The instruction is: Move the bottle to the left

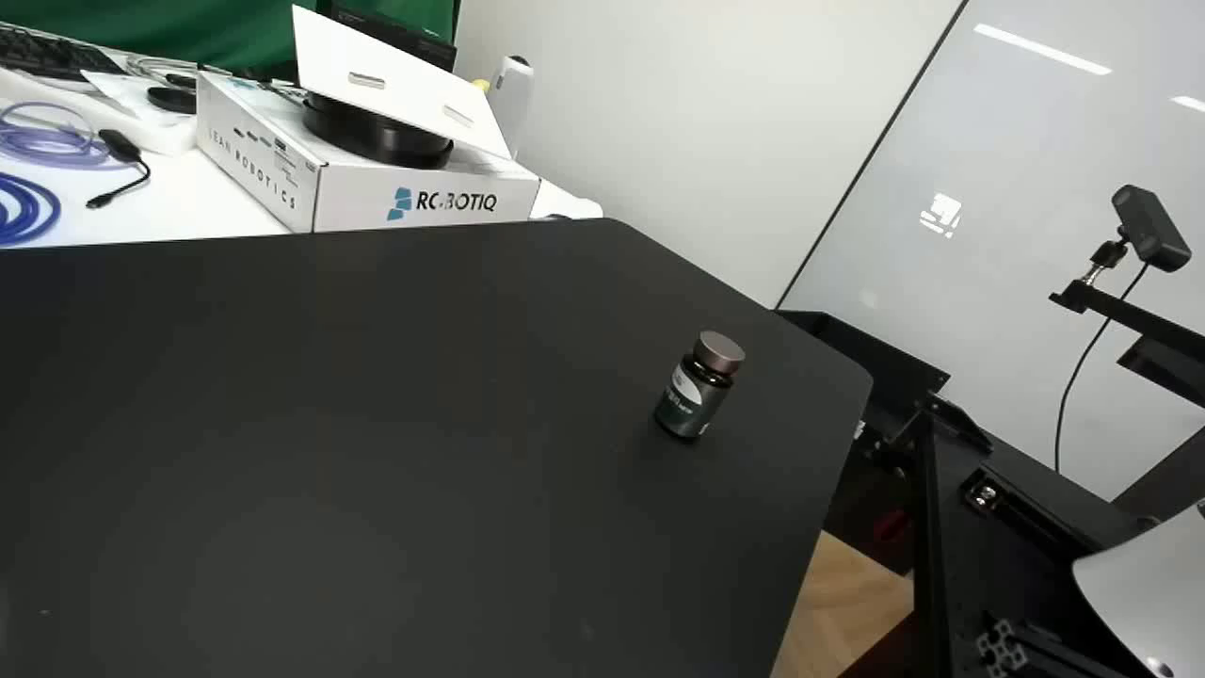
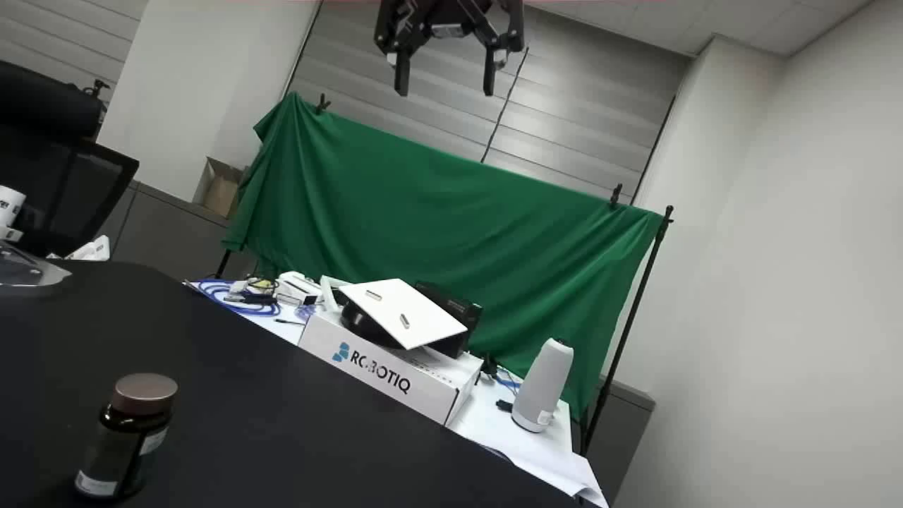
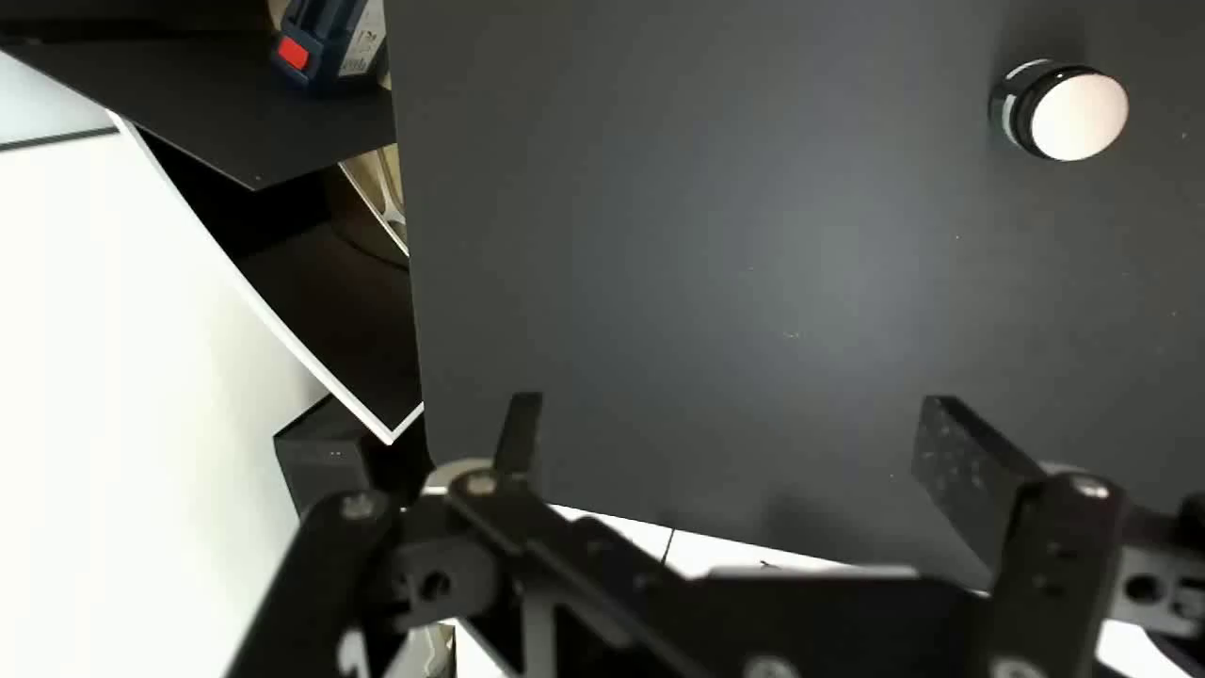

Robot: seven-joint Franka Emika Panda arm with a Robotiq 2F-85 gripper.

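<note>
The bottle [image 1: 695, 394] is small and dark, with a dark green label and a round brownish cap. It stands upright on the black table [image 1: 377, 424], towards the table's edge in that exterior view. It also shows in an exterior view at the lower left [image 2: 125, 448] and in the wrist view at the upper right [image 3: 1064, 111], where its cap looks pale. My gripper [image 2: 445, 90] is high above the table, well apart from the bottle. In the wrist view the gripper [image 3: 732, 403] has its two fingers wide apart with nothing between them.
A white Robotiq box [image 1: 424, 200] with a tilted white plate [image 1: 400, 80] on it stands on a white table beyond the black table. A camera on a bracket [image 1: 1150, 228] stands at the right. A green cloth [image 2: 437, 233] hangs behind.
</note>
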